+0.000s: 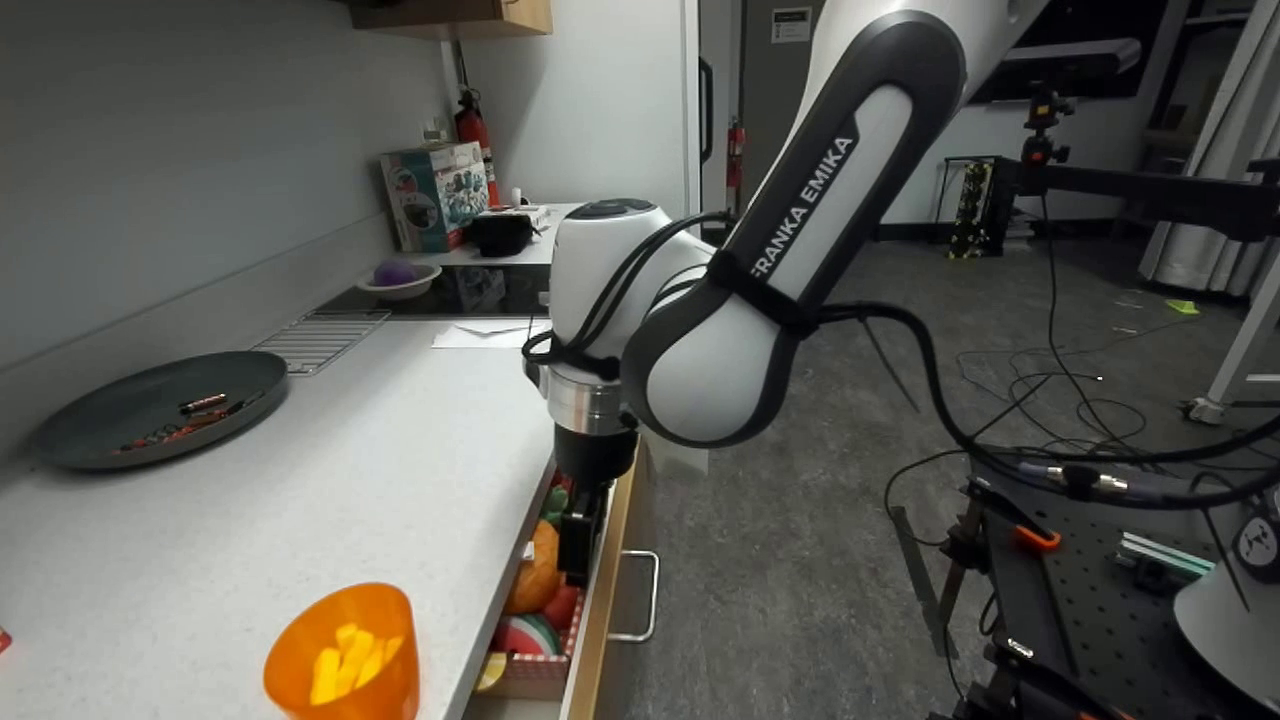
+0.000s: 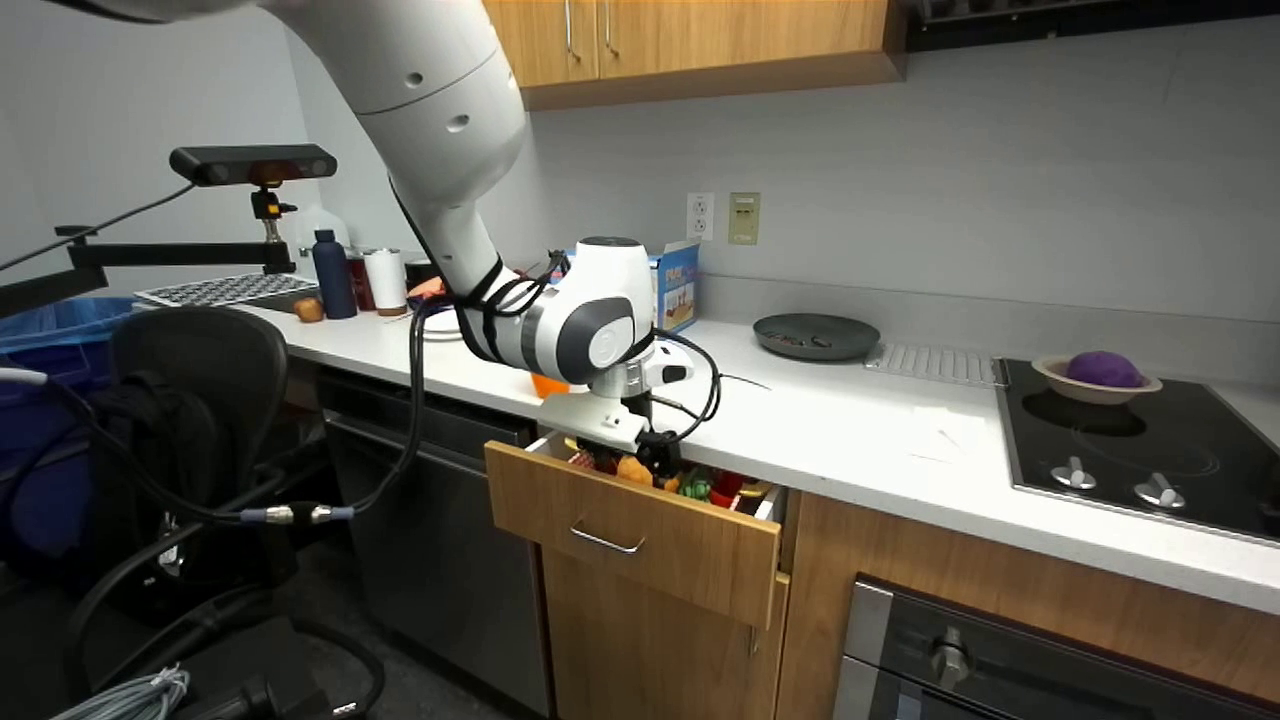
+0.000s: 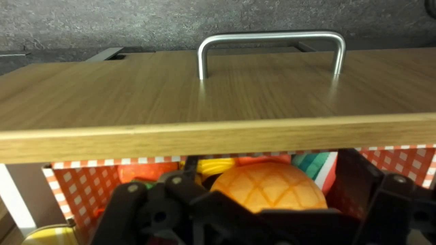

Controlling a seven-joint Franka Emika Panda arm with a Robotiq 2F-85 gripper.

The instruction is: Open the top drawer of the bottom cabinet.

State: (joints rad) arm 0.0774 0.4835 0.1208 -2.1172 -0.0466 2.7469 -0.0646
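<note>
The top drawer (image 2: 690,545) juts part-way out of the bottom cabinet (image 2: 650,640), and our gripper (image 3: 270,163) hangs inside, just behind the front (image 3: 218,102), fingers (image 3: 359,172) spread wide, clasping nothing! Are they touching the front? We can't tell. For more travel, we'd best press straight outward, level, roughly in line with the handle (image 3: 272,35), fingertips clear of that orange toy bun (image 3: 269,189).

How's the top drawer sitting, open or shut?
Open: the top drawer juts out from the bottom cabinet in both exterior views, with toy food showing inside.
</note>
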